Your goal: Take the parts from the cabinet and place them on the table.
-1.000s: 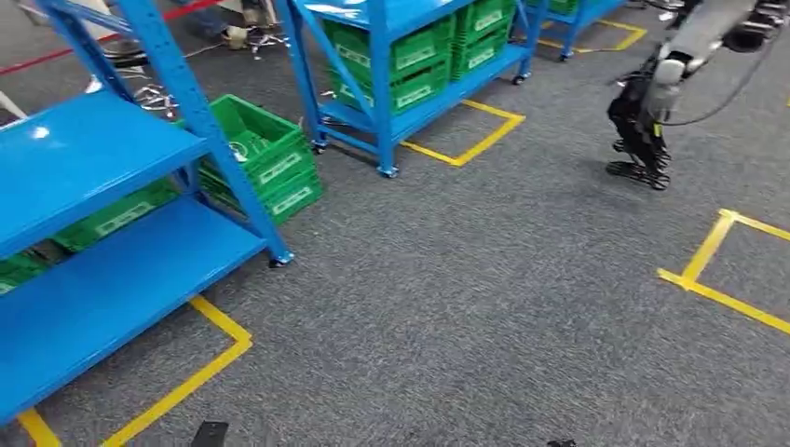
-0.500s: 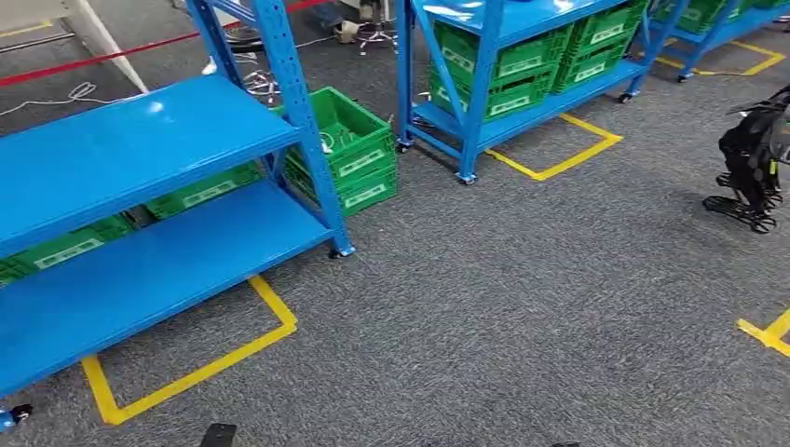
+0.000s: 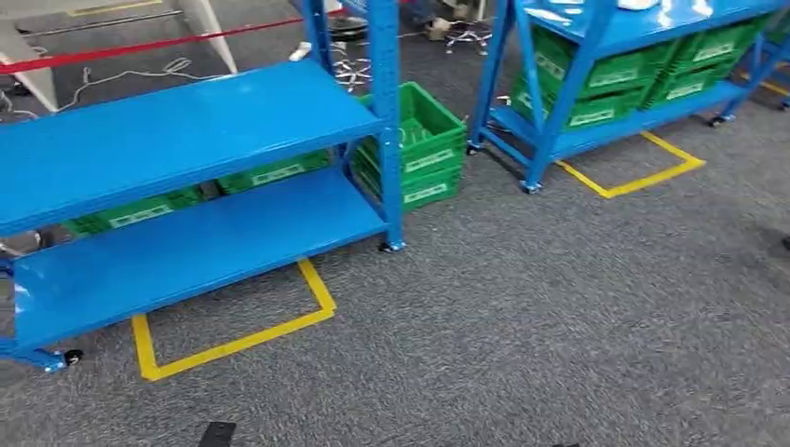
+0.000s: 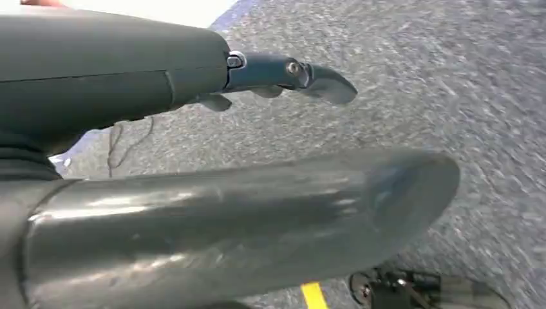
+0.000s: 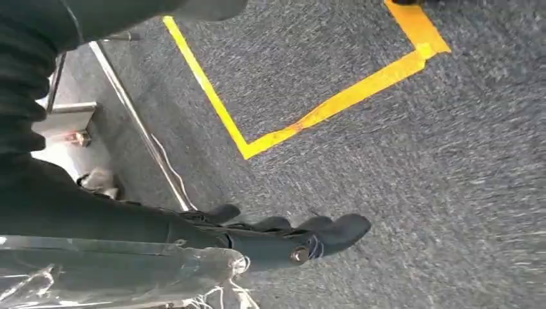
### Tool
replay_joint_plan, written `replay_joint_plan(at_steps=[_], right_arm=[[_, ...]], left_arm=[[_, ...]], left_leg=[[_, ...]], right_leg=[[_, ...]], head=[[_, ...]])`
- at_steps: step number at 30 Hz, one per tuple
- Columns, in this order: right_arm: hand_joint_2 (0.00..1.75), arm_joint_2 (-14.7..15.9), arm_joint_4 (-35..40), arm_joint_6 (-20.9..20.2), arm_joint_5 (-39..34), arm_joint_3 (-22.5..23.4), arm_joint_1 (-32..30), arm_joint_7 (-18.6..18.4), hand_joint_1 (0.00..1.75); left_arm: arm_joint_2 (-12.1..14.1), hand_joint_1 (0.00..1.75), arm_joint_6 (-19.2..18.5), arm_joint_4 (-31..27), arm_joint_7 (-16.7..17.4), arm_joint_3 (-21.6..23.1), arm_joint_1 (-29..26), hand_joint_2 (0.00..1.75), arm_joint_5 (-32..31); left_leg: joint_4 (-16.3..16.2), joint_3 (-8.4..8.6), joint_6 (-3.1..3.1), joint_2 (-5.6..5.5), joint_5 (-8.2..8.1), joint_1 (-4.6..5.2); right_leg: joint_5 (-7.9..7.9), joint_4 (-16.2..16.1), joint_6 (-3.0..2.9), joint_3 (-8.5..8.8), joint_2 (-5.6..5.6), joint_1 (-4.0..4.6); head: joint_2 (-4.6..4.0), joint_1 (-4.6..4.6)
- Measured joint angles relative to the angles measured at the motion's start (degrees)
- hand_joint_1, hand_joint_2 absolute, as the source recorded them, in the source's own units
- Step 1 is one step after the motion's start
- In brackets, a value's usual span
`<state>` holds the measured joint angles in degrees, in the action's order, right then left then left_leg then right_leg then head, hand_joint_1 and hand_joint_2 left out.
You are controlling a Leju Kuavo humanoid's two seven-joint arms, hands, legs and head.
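Two blue racks stand ahead in the head view. The near rack point(image 3: 186, 121) has two bare shelves, with green crates point(image 3: 140, 212) on the floor behind its lower shelf. The far rack point(image 3: 596, 140) carries several green crates point(image 3: 615, 70), and a small white thing point(image 3: 638, 5) lies on its top shelf. My left hand point(image 4: 277, 71) hangs over the grey carpet, its fingers straight and well apart from the thick grey thumb, with nothing in it. My right hand point(image 5: 270, 235) also hangs over the carpet, dark fingers stretched out well apart from the thumb, and I see nothing between them.
Two stacked green crates point(image 3: 415, 140) sit on the floor between the racks. Yellow tape frames point(image 3: 233, 340) mark the carpet under each rack. A red line point(image 3: 140, 45) and white frame legs point(image 3: 28, 74) lie beyond. Grey carpet point(image 3: 559, 326) spreads to the right.
The whole head view has swung, so the camera turned. Both racks and the crates slid rightward in the picture. The dark robot figure at the right has passed out of frame.
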<state>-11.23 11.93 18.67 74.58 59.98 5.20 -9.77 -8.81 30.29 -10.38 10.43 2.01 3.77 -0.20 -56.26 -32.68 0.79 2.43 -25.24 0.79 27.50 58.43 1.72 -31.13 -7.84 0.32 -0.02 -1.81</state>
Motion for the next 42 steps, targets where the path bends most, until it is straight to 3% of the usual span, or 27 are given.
replay_joint_plan(at_steps=[1, 2, 3, 5, 6, 7, 9, 10, 11, 12, 15, 16, 17, 18, 20, 22, 25, 26, 27, 31, 33, 35, 37, 38, 40, 41, 42], right_arm=[[1.75, 0.02, 0.00, 0.00, 0.02, 0.02, 0.11, 0.00, 0.00], [1.75, 0.02, 0.00, 0.00, 0.04, 0.04, 0.17, 0.02, 0.00], [1.75, 0.02, 0.00, 0.00, 0.04, 0.04, 0.06, 0.00, 0.00], [1.75, 0.02, 0.00, 0.00, 0.04, 0.04, -0.20, 0.00, 0.00], [1.75, 0.02, 0.00, 0.00, 0.02, 0.06, -0.29, 0.00, 0.00], [1.75, 0.02, 0.00, 0.00, 0.00, 0.09, -0.38, 0.18, 0.00], [1.75, 0.02, 0.00, -0.02, 0.07, 0.13, -0.32, 0.55, 0.00], [1.75, 0.02, 0.00, -0.04, 0.11, 0.13, -0.32, 0.63, 0.00], [1.75, 0.02, -0.02, -0.07, 0.11, 0.15, -0.34, 0.66, 0.00], [1.75, 0.02, -0.02, -0.18, 0.11, 0.15, -0.32, 0.70, 0.00], [1.75, 0.02, -0.02, -0.24, 0.11, 0.15, -0.10, 0.70, 0.00], [1.75, 0.04, -0.02, -0.24, 0.13, 0.22, -0.20, 0.72, 0.00], [1.75, 0.04, 0.02, -0.24, 0.13, 0.26, -0.05, 0.72, 0.00], [1.75, 0.04, 0.02, -0.24, 0.15, 0.26, -0.04, 0.79, 0.00], [1.75, 0.04, 0.02, -0.24, 0.15, 0.26, -0.37, 0.77, 0.00], [1.75, 0.04, 0.02, -0.24, 0.18, 0.28, -0.55, 0.48, 0.00], [1.75, 0.04, 0.02, -0.24, 0.28, 0.26, -0.31, 0.00, 0.00], [1.75, 0.04, 0.02, -0.28, 0.28, 0.26, -0.30, -0.02, 0.00], [1.75, 0.04, 0.02, -0.37, 0.31, 0.26, -0.35, -0.02, 0.00], [1.75, 0.04, 0.02, -0.42, 0.37, 0.28, 0.01, 0.00, 0.00], [1.75, 0.04, 0.02, -0.39, 0.46, 0.26, 0.01, 0.02, 0.00], [1.75, 0.04, 0.02, -0.41, 0.50, 0.26, -0.35, 0.02, 0.00], [1.75, 0.07, 0.02, -0.61, 0.48, 0.28, -0.54, 0.00, 0.00], [1.75, 0.09, 0.02, -0.70, 0.48, 0.28, -0.51, 0.00, 0.00], [1.75, 0.11, 0.02, -0.68, 0.50, 0.28, -0.46, 0.02, 0.00], [1.75, 0.13, 0.02, -0.68, 0.52, 0.26, -0.45, 0.00, 0.00], [1.75, 0.13, 0.00, -0.68, 0.53, 0.26, -0.52, 0.00, 0.00]], left_arm=[[-0.04, 0.00, 0.00, 0.00, 0.00, 0.00, -0.16, 0.00, -0.02], [-0.04, 0.00, 0.00, 0.00, 0.00, 0.00, -0.23, 0.00, -0.13], [-0.09, 0.00, 0.00, 0.00, 0.00, 0.00, -0.10, 0.00, -0.18], [-0.24, 0.00, 0.00, 0.00, 0.00, 0.02, 0.09, 0.00, -0.28], [-0.24, 0.00, 0.00, 0.00, 0.00, 0.02, 0.04, 0.00, -0.33], [-0.22, 0.00, 0.04, 0.00, 0.00, 0.04, -0.05, 0.00, -0.33], [-0.28, 0.00, 0.09, 0.00, -0.04, 0.02, -0.17, 0.00, -0.31], [-0.37, 0.00, 0.11, 0.00, -0.09, 0.02, -0.12, 0.00, -0.28], [-0.33, 0.00, 0.11, 0.00, -0.11, 0.04, -0.07, 0.00, -0.24], [-0.33, 0.00, 0.13, 0.00, -0.13, 0.04, 0.06, 0.00, -0.24], [-0.31, 0.00, 0.17, 0.00, -0.15, 0.04, -0.40, 0.00, -0.24], [-0.24, 0.00, 0.20, 0.00, -0.15, 0.04, -0.51, 0.00, -0.24], [-0.28, 0.00, 0.22, 0.00, -0.15, 0.04, -0.61, 0.00, -0.22], [-0.28, 0.00, 0.22, 0.00, -0.15, 0.04, -0.44, 0.00, -0.22], [-0.28, 0.00, 0.22, 0.00, -0.15, 0.04, 0.06, 0.00, -0.22], [-0.28, 0.00, 0.22, 0.00, -0.28, 0.04, -0.05, 0.00, -0.11], [-0.26, 0.00, 0.24, 0.00, -0.39, 0.04, -0.34, 0.00, 0.04], [-0.26, 0.00, 0.24, 0.00, -0.55, 0.04, -0.15, 0.00, 0.02], [-0.26, 0.00, 0.24, 0.00, -0.68, 0.04, 0.11, 0.00, 0.04], [-0.15, 0.00, 0.28, 0.00, -0.87, 0.04, -0.07, 0.00, 0.04], [-0.18, 0.00, 0.31, 0.00, -0.87, 0.02, -0.19, 0.00, 0.17], [-0.37, 0.00, 0.31, 0.00, -0.94, 0.02, 0.11, 0.00, 0.17], [-0.35, 0.00, 0.31, 0.00, -0.94, 0.02, 0.00, 0.00, 0.17], [-0.33, 0.00, 0.31, 0.00, -0.94, 0.02, -0.11, 0.00, 0.20], [-0.39, 0.00, 0.31, 0.00, -0.92, 0.02, -0.15, 0.00, 0.20], [-0.42, 0.00, 0.31, 0.00, -0.92, 0.02, -0.11, 0.00, 0.20], [-0.35, 0.00, 0.31, 0.00, -0.92, 0.02, -0.02, 0.00, 0.20]], left_leg=[[0.38, 0.40, -0.43, -0.79, 0.41, -0.62], [0.38, 0.36, -0.62, -1.22, 0.48, -0.74], [0.38, 0.30, -0.90, -1.87, 0.63, -0.81], [0.38, 0.23, -1.07, -3.42, 0.68, -0.84], [0.37, 0.27, -1.05, -4.25, 0.69, -0.84], [0.35, 0.29, -1.02, -5.11, 0.71, -0.86], [0.25, 0.33, -0.85, -6.90, 0.79, -1.04], [0.09, 0.31, -0.54, -7.69, 0.77, -1.19], [-0.07, 0.13, -0.10, -8.45, 0.75, -1.26], [-0.63, -0.30, 0.37, -9.35, 0.58, -1.00], [0.27, -0.78, 1.63, -10.88, 1.41, -1.53], [0.21, -0.84, 1.83, -11.18, 1.42, -1.54], [-0.62, -1.13, 1.96, -7.68, 0.59, -1.18], [-3.29, -2.41, 2.13, -5.38, -1.39, -1.12], [-12.29, -6.80, 2.32, -3.60, -5.94, -1.18], [-16.83, -8.90, 2.28, -3.30, -6.85, -1.17], [-7.84, -3.82, 1.60, -1.97, -1.15, -0.97], [-3.08, -0.98, 1.05, 0.91, 0.46, -0.56], [-0.46, 0.20, 0.86, 3.77, 0.19, -0.01], [0.01, -0.07, -0.17, 0.32, 0.32, -0.20], [0.16, 0.08, -0.64, -0.86, 0.64, -0.75], [0.16, -0.03, -1.03, -2.59, 0.77, -0.83], [0.13, 0.02, -1.04, -4.40, 0.76, -0.83], [0.10, 0.06, -1.00, -5.27, 0.78, -0.89], [0.04, 0.18, -0.65, -7.19, 0.80, -1.13], [-0.14, 0.12, -0.26, -7.99, 0.74, -1.25], [-0.59, -0.20, 0.24, -8.69, 0.61, -1.03]], right_leg=[[0.43, 0.24, 0.56, -0.36, 0.85, -0.30], [1.64, 1.97, 0.98, -0.82, 4.47, -0.39], [3.79, 5.83, 1.14, -2.48, 6.52, -0.50], [7.60, 15.09, 1.48, -6.91, 7.56, -0.52], [7.98, 17.84, 1.54, -8.48, 7.62, -0.52], [6.98, 17.65, 1.53, -8.72, 7.62, -0.52], [2.34, 10.42, 1.54, -5.64, 8.08, -0.79], [-0.10, 5.12, 1.67, -3.11, 9.47, -1.11], [-0.45, 1.31, 1.92, -1.32, 13.18, -1.77], [-0.16, 0.63, 1.22, -1.01, 13.48, -1.71], [-0.31, 0.95, -0.10, -0.99, 11.70, -1.09], [-0.61, 0.56, -0.59, -0.93, 10.86, -1.46], [-0.76, 0.39, -0.93, -0.90, 10.16, -1.38], [-0.83, 0.37, -1.17, -0.93, 9.52, -1.28], [-0.67, 0.38, -1.47, -1.04, 7.53, -0.94], [-0.54, 0.38, -1.65, -1.06, 5.55, -0.77], [-0.35, 0.38, -1.52, -0.80, 3.49, -0.60], [-0.22, 0.38, -1.32, -0.55, 2.68, -0.50], [0.18, 0.74, -0.91, -0.53, 2.05, 0.05], [0.55, 0.28, 0.20, 0.33, -0.66, 0.08], [2.83, 3.52, 1.02, -1.07, 5.29, -0.33], [7.21, 12.78, 1.30, -5.32, 7.31, -0.44], [8.29, 18.24, 1.43, -8.46, 7.61, -0.45], [6.84, 17.08, 1.46, -8.29, 7.63, -0.50], [1.58, 8.58, 1.61, -4.64, 8.36, -0.91], [-0.49, 4.03, 1.94, -2.54, 10.44, -1.38], [-0.17, 1.51, 2.07, -1.56, 13.48, -1.84]], head=[[0.02, -0.09], [0.00, 0.33], [0.00, 0.50], [0.00, 0.72], [0.00, 0.74], [0.00, 0.72], [0.00, 0.70], [0.02, 0.76], [0.02, 0.81], [0.00, 0.79], [0.00, 0.77], [0.02, 0.77], [0.00, 0.64], [0.00, -0.02], [0.02, -0.22], [0.00, -0.20], [0.00, -0.22], [0.00, -0.20], [0.00, -0.35], [0.00, -0.28], [0.00, 0.30], [0.02, 0.57], [0.02, 0.77], [0.02, 0.72], [0.02, 0.70], [0.02, 0.77], [0.00, 0.94]])
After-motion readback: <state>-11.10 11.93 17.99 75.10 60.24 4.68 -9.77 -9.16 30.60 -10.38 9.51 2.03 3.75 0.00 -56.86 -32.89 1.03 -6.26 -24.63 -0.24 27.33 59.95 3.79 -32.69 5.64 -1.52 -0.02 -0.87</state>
